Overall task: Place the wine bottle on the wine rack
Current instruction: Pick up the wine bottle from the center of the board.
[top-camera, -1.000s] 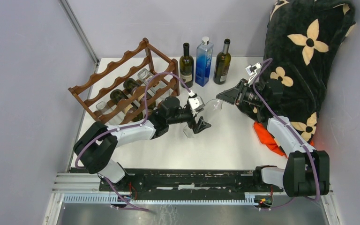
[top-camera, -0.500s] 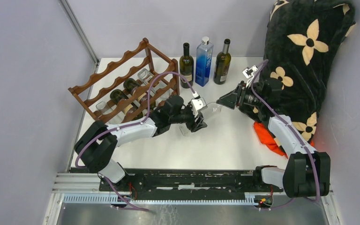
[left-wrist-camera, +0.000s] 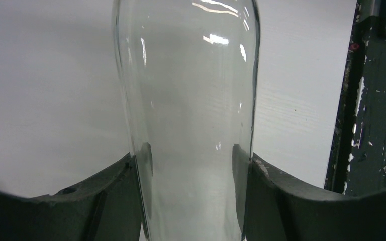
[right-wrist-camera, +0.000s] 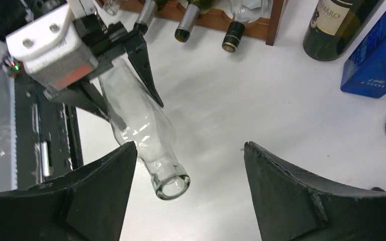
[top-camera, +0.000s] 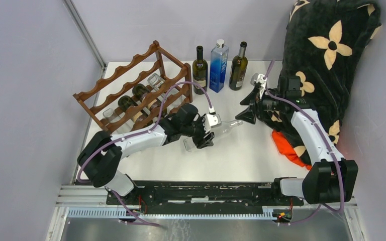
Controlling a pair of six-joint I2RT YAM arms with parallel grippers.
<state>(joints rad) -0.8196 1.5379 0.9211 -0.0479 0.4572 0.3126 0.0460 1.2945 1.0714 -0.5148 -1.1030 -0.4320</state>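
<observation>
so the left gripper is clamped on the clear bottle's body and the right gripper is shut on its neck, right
Not quite. The left gripper is clamped on the clear bottle at its body, but the right gripper is open: its jaws stand wide and do not grip the neck. The right wrist view shows this.

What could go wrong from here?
1. Only the left gripper grips the bottle, on smooth glass, tilted: it may slip.
2. The open right gripper sits by the neck and could knock it.
3. The rack already holds other bottles; insertion may hit them.
</observation>
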